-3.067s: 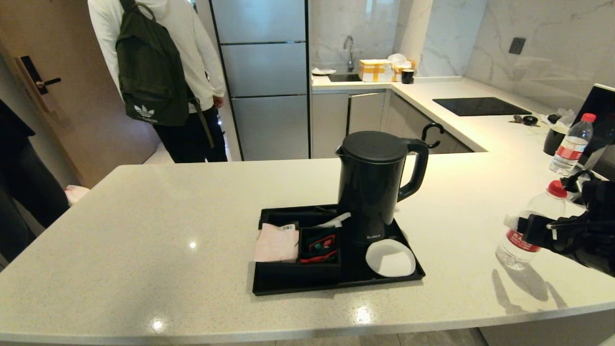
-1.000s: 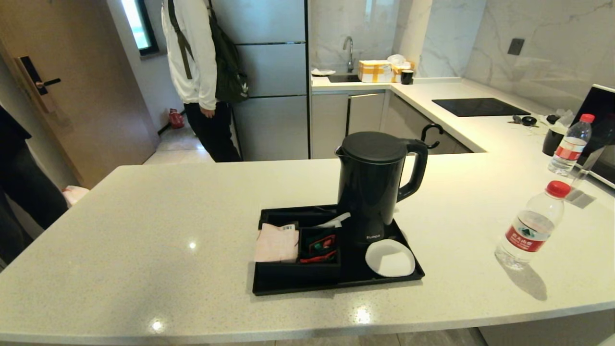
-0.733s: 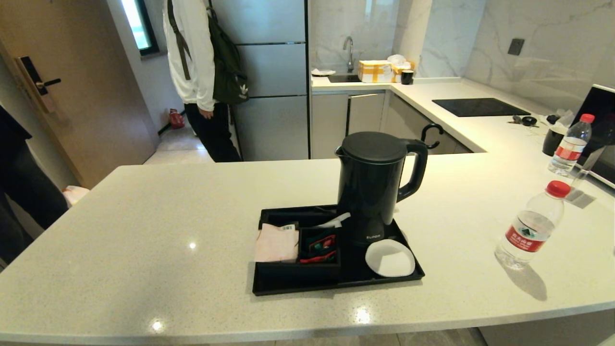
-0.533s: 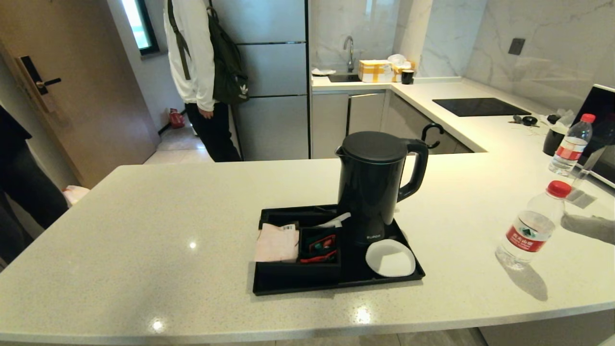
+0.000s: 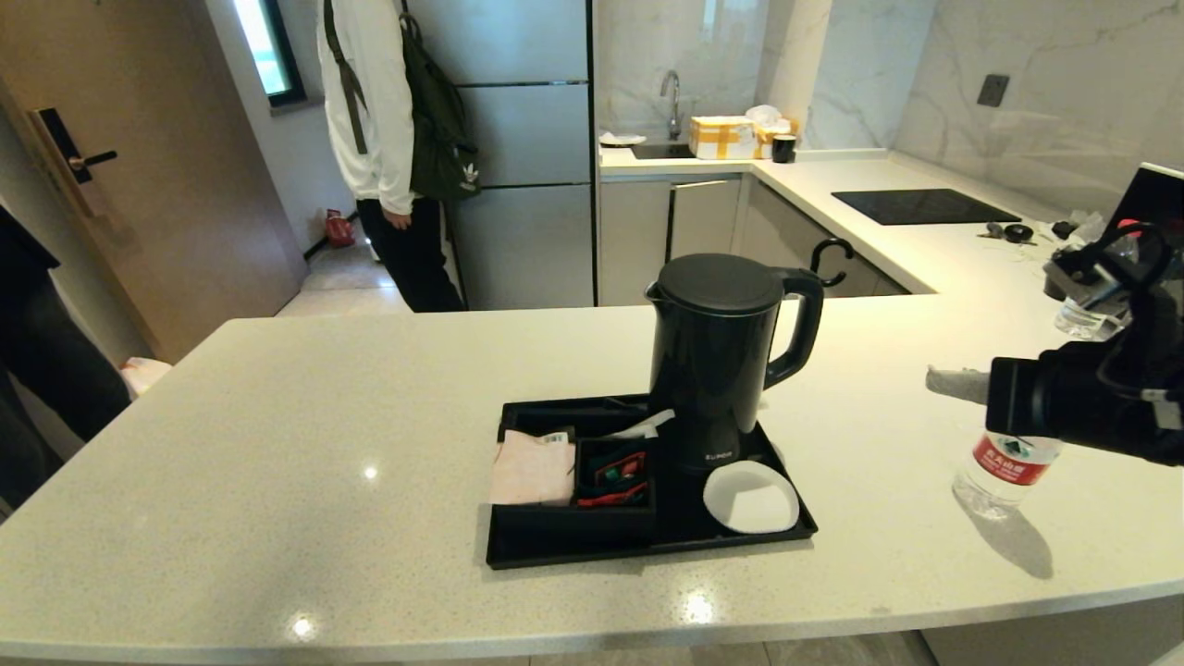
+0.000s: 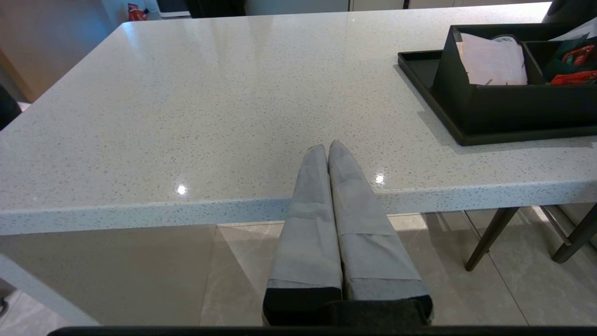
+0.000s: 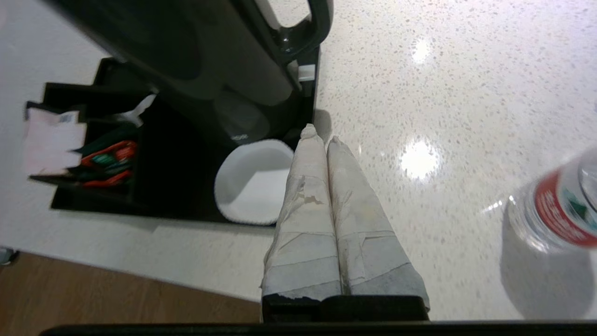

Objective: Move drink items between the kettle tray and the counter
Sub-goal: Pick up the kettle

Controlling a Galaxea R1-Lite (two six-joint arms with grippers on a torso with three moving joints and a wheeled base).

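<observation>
The black kettle (image 5: 717, 361) stands on its base at the back right of the black tray (image 5: 647, 548), behind the white coaster (image 5: 751, 497). The sachet-and-napkin box (image 5: 569, 467) fills the tray's left half. The water bottle (image 5: 1004, 467) stands on the counter (image 5: 324, 416) to the right of the tray, its cap and upper half hidden by my right arm. My right gripper (image 5: 943, 381) hovers shut and empty above the counter between bottle and kettle handle; in the right wrist view it (image 7: 321, 135) points at the tray's edge beside the coaster (image 7: 252, 182). My left gripper (image 6: 326, 147) is shut and empty, low at the counter's front edge.
A person with a dark backpack (image 5: 388, 139) stands by the fridge beyond the counter. A second bottle (image 5: 1073, 319) and small items sit at the far right behind my right arm. The black hob (image 5: 925, 205) lies on the side worktop.
My right arm drew away from the bottle, out of view to the right, then came back in above the bottle, shut, reaching toward the kettle. The person walked toward the fridge.
</observation>
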